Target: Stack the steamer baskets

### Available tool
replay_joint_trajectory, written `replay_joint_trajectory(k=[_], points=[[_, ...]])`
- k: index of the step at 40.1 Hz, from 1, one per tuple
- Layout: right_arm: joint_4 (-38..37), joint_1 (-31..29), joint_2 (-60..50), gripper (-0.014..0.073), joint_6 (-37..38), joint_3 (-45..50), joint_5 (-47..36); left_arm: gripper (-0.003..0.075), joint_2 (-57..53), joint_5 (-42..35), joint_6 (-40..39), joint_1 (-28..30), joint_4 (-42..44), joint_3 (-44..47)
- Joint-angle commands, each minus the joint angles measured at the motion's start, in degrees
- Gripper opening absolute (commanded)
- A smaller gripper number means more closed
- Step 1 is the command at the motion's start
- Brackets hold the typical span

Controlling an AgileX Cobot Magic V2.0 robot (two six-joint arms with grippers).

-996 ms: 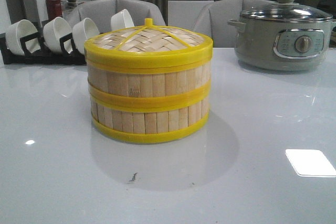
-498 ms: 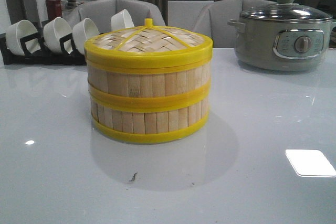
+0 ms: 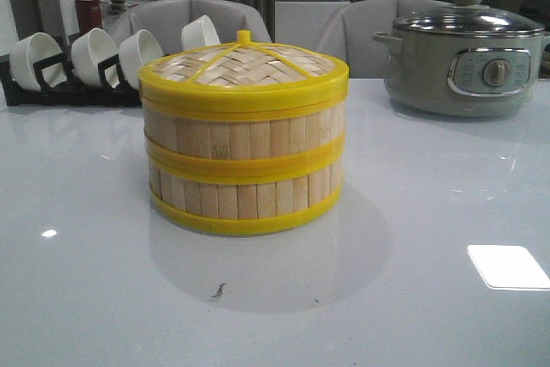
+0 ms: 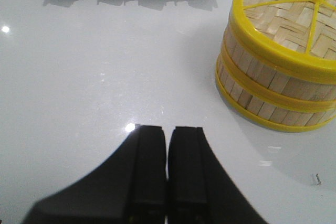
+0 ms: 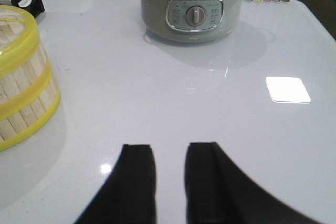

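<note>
Both grippers hold nothing: the left gripper has its jaws pressed together, the right gripper a narrow gap. Nothing has shifted since the earlier frames. Upright on the white table, the steamer baskets sit one atop the other (woven lid on top), left of the grey pot.

Bright, even overhead light: glossy table shows a square glare patch at 4 o'clock in front view, soft shadow under the baskets, wrist views sharp except blurred near fingers, background slightly soft.
</note>
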Motion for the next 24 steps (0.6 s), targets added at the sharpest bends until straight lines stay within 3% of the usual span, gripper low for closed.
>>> replay_joint_trajectory(k=[1,3,24], points=[[0.4,0.0,0.3,0.0002,-0.3,-1.4,-4.7,0.0095,0.1,-4.4,-0.6,-0.4,0.0,-1.7],[0.4,0.0,0.3,0.0047,-0.3,-1.4,-4.9,0.0095,0.1,-4.4,-0.6,-0.4,0.0,-1.7],[1.9,0.0,0.3,0.0039,-0.3,-1.4,-4.3,0.0095,0.1,-4.4,-0.6,-0.4,0.0,-1.7]])
